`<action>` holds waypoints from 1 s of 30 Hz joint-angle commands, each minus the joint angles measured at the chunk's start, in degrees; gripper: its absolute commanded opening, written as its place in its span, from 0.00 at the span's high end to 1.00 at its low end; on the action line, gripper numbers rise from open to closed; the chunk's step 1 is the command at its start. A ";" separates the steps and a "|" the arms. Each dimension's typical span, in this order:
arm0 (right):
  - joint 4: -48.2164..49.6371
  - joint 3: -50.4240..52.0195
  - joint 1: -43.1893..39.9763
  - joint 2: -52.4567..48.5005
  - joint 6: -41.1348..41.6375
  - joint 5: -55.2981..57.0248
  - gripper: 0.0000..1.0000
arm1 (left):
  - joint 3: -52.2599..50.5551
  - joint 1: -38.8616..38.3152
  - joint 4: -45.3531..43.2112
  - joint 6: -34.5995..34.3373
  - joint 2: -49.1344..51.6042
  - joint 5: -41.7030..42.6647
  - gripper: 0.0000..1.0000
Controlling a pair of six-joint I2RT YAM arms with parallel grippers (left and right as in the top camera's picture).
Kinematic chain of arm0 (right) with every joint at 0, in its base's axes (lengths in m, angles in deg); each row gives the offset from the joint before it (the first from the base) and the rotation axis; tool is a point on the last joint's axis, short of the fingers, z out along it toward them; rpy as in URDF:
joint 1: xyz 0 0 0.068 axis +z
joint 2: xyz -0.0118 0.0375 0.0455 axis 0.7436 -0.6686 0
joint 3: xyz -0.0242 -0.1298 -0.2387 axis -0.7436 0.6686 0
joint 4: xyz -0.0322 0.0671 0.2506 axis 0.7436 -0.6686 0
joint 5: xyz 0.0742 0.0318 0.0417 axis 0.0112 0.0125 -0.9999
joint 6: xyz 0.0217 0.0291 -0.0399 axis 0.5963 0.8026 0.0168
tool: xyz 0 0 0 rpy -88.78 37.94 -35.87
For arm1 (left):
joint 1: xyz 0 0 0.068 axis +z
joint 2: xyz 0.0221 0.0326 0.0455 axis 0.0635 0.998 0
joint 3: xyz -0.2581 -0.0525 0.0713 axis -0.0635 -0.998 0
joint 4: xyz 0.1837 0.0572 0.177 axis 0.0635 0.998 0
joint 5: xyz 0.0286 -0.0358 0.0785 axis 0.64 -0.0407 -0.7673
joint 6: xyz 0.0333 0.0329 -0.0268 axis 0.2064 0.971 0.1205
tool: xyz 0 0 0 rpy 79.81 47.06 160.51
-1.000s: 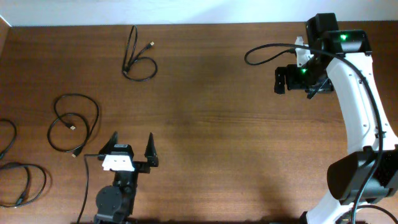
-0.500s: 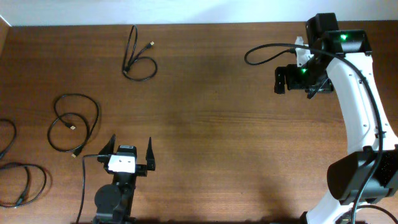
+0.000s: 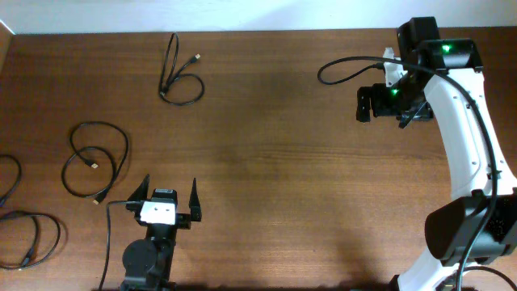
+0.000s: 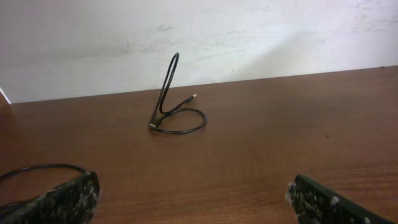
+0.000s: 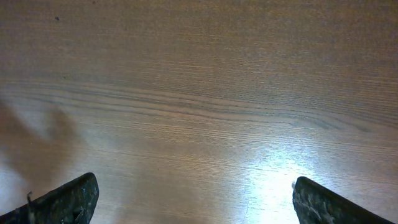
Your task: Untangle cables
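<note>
Four separate black cables lie on the left of the brown table. One (image 3: pixel 179 81) is at the far left back, with one loop standing upright and a gold-tipped plug; the left wrist view shows it too (image 4: pixel 177 118). A double loop (image 3: pixel 97 160) lies mid-left, a piece (image 3: pixel 10 182) at the left edge, and a coil (image 3: pixel 32 238) at the front left. My left gripper (image 3: pixel 170 194) (image 4: pixel 193 199) is open and empty near the front edge, right of the double loop. My right gripper (image 3: pixel 367 103) (image 5: pixel 193 199) is open and empty above bare wood at the back right.
A thicker black arm cable (image 3: pixel 347 65) arcs left of the right arm at the back. The left arm's own thin cord (image 3: pixel 109 218) runs down beside its wrist and shows by the left finger (image 4: pixel 37 168). A white wall (image 4: pixel 199 37) borders the table's far edge.
My left gripper has drawn back a little toward the front edge. The right arm and the cables have not moved.
</note>
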 commanded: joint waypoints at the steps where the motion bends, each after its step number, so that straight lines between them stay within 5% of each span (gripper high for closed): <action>1: 0.00 0.09 0.26 0.24 0.26 0.50 0.01 | -0.07 0.31 0.35 0.94 -0.55 1.03 0.01; 19: 0.33 0.09 -0.22 0.74 0.24 2.64 0.01 | -0.07 0.31 0.35 0.94 -0.55 1.03 0.01; 25: 13.79 4.17 -0.15 7.37 0.33 -5.44 0.01 | -0.07 0.31 0.35 0.94 -0.55 1.03 0.01; 30: 26.03 17.38 0.42 16.92 0.33 -7.78 0.01 | -0.07 0.31 0.35 0.94 -0.55 1.03 0.01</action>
